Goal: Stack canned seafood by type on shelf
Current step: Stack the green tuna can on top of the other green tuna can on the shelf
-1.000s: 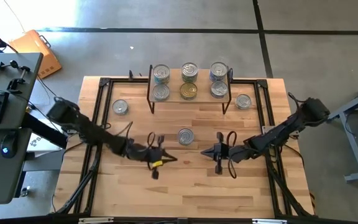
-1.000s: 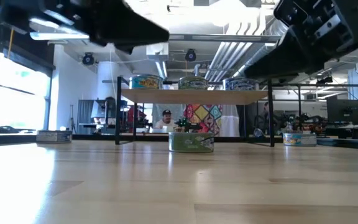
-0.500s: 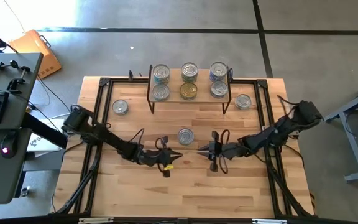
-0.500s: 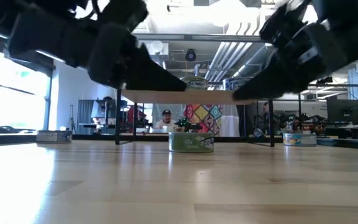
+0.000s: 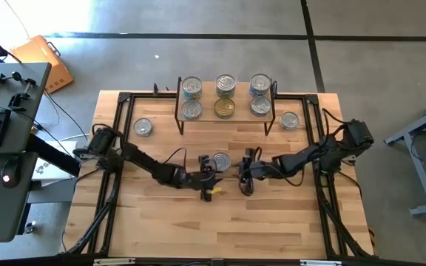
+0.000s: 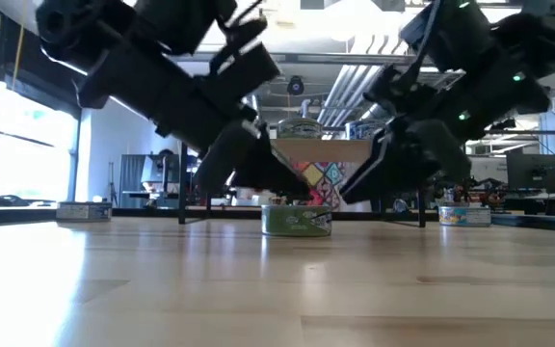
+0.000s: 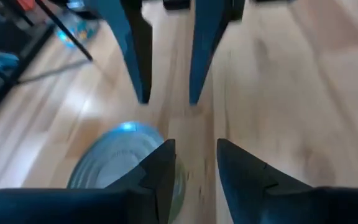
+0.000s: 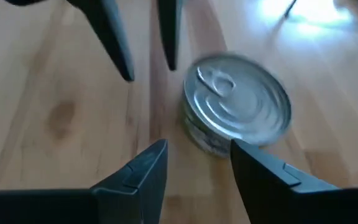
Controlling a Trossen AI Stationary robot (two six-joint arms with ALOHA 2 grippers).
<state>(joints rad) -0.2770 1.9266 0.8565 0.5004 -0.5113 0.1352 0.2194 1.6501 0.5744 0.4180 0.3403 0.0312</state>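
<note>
Since that lone tin point(image 5: 221, 161) before the shelf point(image 5: 225, 108) is rigid, probably slick-sided, I'd pinch its wall; both grippers' jaws flank it, parted, empty.

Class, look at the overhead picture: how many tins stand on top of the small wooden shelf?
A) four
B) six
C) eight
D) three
B: on the shelf the tins stand in two rows of three, which makes six; three more tins sit on the table itself, off the shelf.
</note>
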